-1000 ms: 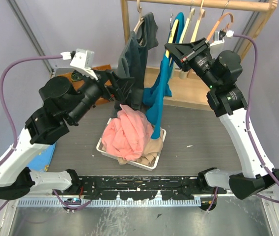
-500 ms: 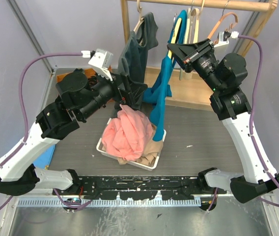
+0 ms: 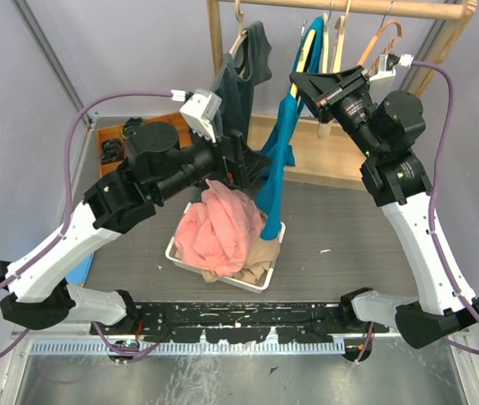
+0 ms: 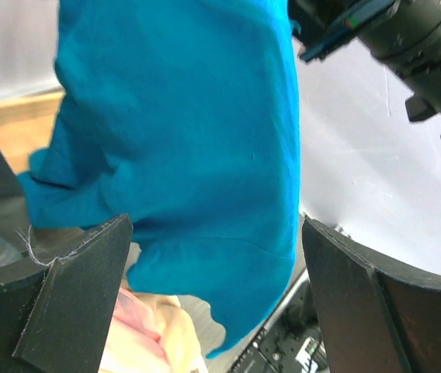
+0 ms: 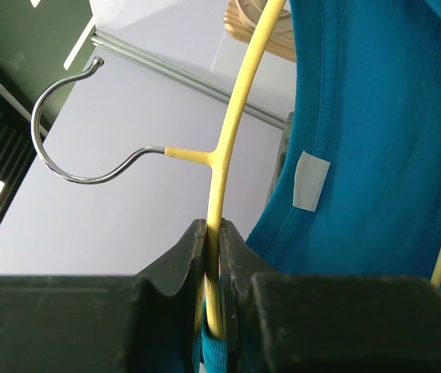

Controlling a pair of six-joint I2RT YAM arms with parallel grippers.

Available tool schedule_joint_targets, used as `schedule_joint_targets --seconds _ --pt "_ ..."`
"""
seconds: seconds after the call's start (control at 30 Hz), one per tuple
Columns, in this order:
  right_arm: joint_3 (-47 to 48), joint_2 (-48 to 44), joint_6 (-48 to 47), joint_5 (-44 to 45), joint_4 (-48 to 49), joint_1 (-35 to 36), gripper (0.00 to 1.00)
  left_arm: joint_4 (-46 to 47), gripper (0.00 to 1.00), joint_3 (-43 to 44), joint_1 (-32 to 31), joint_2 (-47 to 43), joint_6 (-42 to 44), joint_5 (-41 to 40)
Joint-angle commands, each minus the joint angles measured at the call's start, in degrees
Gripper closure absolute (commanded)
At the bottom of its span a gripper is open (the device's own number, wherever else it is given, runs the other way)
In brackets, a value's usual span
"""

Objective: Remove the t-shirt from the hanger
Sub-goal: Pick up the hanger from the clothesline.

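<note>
A teal t-shirt (image 3: pixel 277 160) hangs from a yellow hanger (image 3: pixel 302 52) with a metal hook (image 5: pixel 73 155). My right gripper (image 3: pixel 298 82) holds it off the rail; its jaws (image 5: pixel 215 272) are shut on one of the hanger's yellow arms at the collar. The shirt's neck label (image 5: pixel 311 180) shows beside them. My left gripper (image 3: pixel 252 164) is open at the shirt's lower part. In the left wrist view the teal t-shirt (image 4: pixel 189 132) fills the space ahead of the wide-apart fingers (image 4: pixel 73 295), its bottom hem hanging between them without touching either.
A wooden rack (image 3: pixel 349 7) at the back carries a dark shirt (image 3: pixel 239 80) on a wooden hanger and several bare hangers (image 3: pixel 383 38). Below the teal shirt a white basket (image 3: pixel 176 253) holds pink clothes (image 3: pixel 218 224) and beige ones. A brown tray (image 3: pixel 109 135) lies back left.
My left arm has swung right and forward, bringing its open gripper from beside the dark shirt to the teal t-shirt. The right gripper has risen slightly with the hanger.
</note>
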Motion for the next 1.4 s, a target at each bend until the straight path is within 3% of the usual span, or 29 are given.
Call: schedule_joint_targets --seconds 0.0,0.4,1.07,1.23,1.3,1.37 --pt "4.8 -0.5 -0.2 2.8 6.0 -0.1 0.99 -1.0 0.02 -2.2 -0.4 -0.3 -3.3 6.8" --pt "8.0 3.0 0.1 4.1 6.5 -0.2 0.99 -2.6 0.02 -11.3 -4.9 -5.9 -2.5 1.8" --pt "7.1 2.8 1.3 4.5 8.0 -0.1 0.99 -1.4 0.01 -6.5 -6.7 2.5 0.4 -7.9" --pt "7.1 2.9 1.5 4.3 8.1 -0.2 0.99 -1.1 0.20 -6.8 -6.8 2.2 0.3 -9.4" --pt "7.1 2.9 1.6 4.2 8.1 -0.1 0.99 -0.4 0.34 -7.3 -6.9 1.6 0.7 -9.7" --pt "7.0 2.9 1.7 4.2 8.1 -0.1 0.99 0.4 0.54 -7.6 -6.9 1.2 1.2 -9.3"
